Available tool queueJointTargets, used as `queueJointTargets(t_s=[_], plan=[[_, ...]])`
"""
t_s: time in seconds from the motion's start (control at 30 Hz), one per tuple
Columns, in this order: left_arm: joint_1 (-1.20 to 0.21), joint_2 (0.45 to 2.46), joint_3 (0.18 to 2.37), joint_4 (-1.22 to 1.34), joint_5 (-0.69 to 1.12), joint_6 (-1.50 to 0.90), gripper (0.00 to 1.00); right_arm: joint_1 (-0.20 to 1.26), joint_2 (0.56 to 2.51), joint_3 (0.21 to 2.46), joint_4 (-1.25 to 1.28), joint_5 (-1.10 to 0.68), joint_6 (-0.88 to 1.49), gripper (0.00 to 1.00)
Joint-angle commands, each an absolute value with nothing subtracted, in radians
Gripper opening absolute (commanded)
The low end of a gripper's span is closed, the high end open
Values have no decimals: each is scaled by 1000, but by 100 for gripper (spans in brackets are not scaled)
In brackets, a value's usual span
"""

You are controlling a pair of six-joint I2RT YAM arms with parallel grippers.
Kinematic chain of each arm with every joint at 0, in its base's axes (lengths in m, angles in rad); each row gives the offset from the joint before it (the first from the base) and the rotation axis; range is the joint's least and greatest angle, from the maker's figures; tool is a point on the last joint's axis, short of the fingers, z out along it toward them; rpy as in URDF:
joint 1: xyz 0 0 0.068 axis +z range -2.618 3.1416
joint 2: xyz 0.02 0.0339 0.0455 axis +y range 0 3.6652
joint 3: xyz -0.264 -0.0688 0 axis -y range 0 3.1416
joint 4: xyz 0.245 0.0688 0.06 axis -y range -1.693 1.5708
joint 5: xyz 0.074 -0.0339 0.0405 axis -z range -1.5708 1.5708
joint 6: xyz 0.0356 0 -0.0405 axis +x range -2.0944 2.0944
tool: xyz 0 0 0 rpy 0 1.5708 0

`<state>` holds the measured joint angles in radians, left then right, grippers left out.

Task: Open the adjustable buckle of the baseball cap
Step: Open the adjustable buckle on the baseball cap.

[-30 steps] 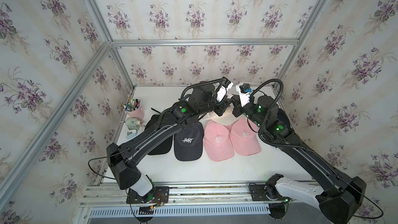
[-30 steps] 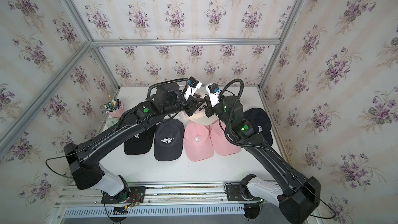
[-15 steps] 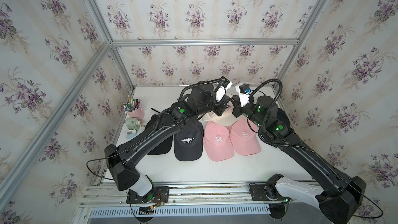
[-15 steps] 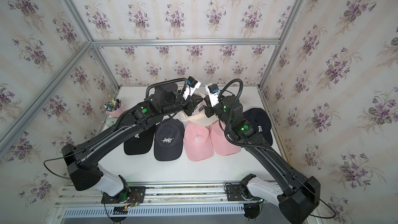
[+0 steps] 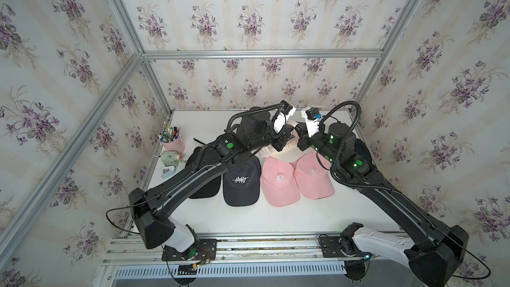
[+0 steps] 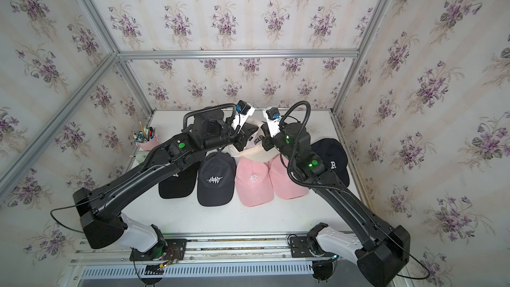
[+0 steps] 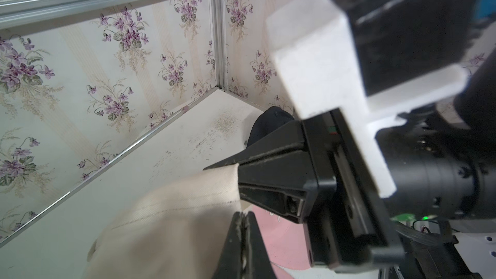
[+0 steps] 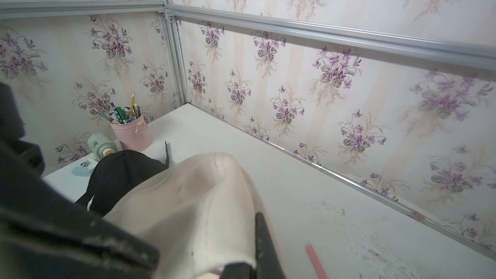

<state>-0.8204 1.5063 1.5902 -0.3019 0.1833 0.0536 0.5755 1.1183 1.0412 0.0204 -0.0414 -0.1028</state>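
Left wrist view: left gripper [image 7: 243,237] has its black fingers pressed together with a sliver of pale cloth nipped between them. That reads as the rim of the cream fabric baseball cap [image 7: 166,224]. Right gripper [image 7: 230,169] faces it from just beside, jaws clamped on the same cap's edge.

In both top views the cap [image 6: 258,151] is held up between the two wrists, toward the back of the white tabletop [image 6: 317,211], just behind the two pink caps [image 6: 252,186].

Buckle: not visible in any view, hidden by fingers or cloth.

Key geometry, my read: both pinch points sit close together on one stretch of rim, so the strap's long axis should run gripper to gripper. Neither arm is nearer; both are on it. Next move is likely a pull apart along that line. If either pinch is on crown cloth rather than strap, it'll just stretch fabric.
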Motion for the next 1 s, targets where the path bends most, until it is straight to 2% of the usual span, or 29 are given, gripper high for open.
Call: queueJointTargets(t_s=[0.0, 0.43, 0.47, 0.87, 0.97], plan=[[-819, 1485, 1570, -225, 220, 68, 0, 571, 1122, 1041, 48, -61, -80, 0], [-821, 1397, 1496, -175, 261, 85, 0, 552, 1162, 1034, 51, -119, -12, 0], [-821, 1388, 1494, -175, 263, 84, 0, 519, 1166, 1034, 50, -121, -9, 0], [-820, 1392, 1486, -182, 265, 104, 0, 500, 1178, 1045, 61, -166, 26, 0], [-821, 1407, 1500, -189, 262, 106, 13, 500, 1174, 1058, 57, -180, 32, 0]])
